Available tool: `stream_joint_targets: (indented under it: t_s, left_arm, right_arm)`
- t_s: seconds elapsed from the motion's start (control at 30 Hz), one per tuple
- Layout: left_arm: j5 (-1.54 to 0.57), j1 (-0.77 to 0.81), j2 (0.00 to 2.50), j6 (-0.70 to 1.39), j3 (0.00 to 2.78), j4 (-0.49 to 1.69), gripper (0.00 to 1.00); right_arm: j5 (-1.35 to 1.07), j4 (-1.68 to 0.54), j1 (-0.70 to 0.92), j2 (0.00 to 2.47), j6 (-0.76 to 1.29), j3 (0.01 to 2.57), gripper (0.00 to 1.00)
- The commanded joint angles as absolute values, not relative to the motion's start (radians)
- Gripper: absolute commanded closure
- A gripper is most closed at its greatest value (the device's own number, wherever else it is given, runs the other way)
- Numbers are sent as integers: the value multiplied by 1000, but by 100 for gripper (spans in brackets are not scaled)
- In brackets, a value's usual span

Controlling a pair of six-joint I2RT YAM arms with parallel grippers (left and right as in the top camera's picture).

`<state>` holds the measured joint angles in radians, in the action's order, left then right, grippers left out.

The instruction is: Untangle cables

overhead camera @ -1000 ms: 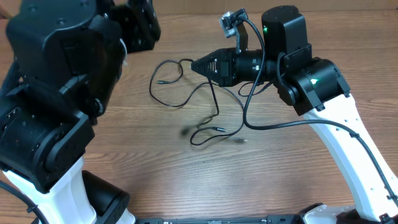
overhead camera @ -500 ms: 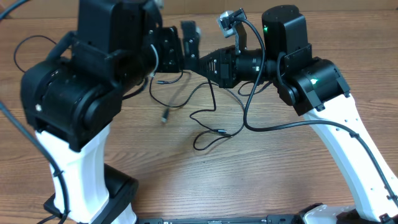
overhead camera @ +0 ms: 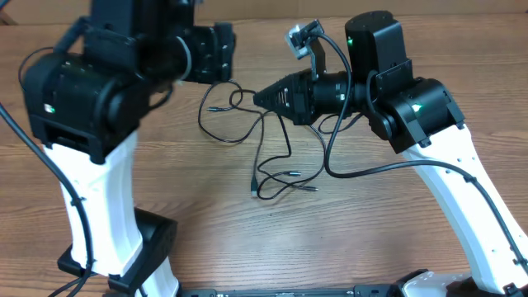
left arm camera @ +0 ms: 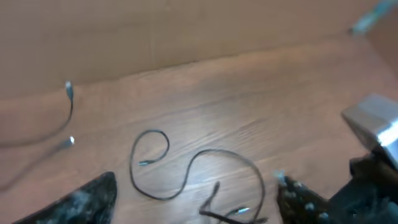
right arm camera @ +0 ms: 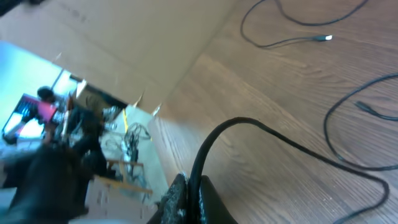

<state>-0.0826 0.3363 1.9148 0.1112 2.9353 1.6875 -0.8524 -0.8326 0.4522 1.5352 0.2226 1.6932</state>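
Thin black cables [overhead camera: 262, 144] lie as loose loops and strands on the wooden table [overhead camera: 371, 231], with small silvery plugs [overhead camera: 309, 189]. My right gripper [overhead camera: 262, 95] points left above them and is shut on one black cable strand [right arm camera: 214, 140], pinched between its fingers [right arm camera: 191, 198]. My left gripper [overhead camera: 219, 51] hangs over the back of the table. In the left wrist view its fingers [left arm camera: 196, 202] are spread wide apart and empty, above a curving cable [left arm camera: 186, 171] and a plug [left arm camera: 239, 211].
A cardboard wall [left arm camera: 155, 31] stands along the table's back edge. Another thin cable with silvery plugs [left arm camera: 67, 121] lies far left. The right arm's own thick wire [overhead camera: 330, 157] loops over the table. The left arm's column [overhead camera: 99, 198] stands front left.
My left arm has moved down and toward the right gripper. The loose cable ends have shifted lower and to the right on the table. The right gripper has stayed where it was.
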Motion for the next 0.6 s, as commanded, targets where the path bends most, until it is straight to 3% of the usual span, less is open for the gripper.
stream_joint_targets:
  t_s: [0.0, 0.1, 0.13, 0.17, 0.27, 0.57]
  left_arm:
    - [-299, 311, 1919, -276, 2910, 1689, 14]
    - [-324, 308, 1919, -334, 2886, 1689, 14]
    - [-352, 308, 1919, -353, 2859, 1689, 37]
    - [-381, 308, 1919, -353, 2843, 1689, 50]
    - [-479, 310, 1919, -377, 2735, 1689, 37]
    - [-587, 310, 1917, -525, 2647, 1689, 23]
  right_arm:
    - [-947, -844, 449, 1521, 95, 1702, 96]
    - [-945, -859, 439, 1521, 95, 1702, 96]
    - [-945, -865, 419, 1521, 96, 1702, 96]
    - [-948, -862, 405, 1521, 97, 1702, 96]
    - [-1081, -809, 334, 1521, 103, 1702, 96]
    - [-1120, -801, 280, 1521, 104, 1702, 96]
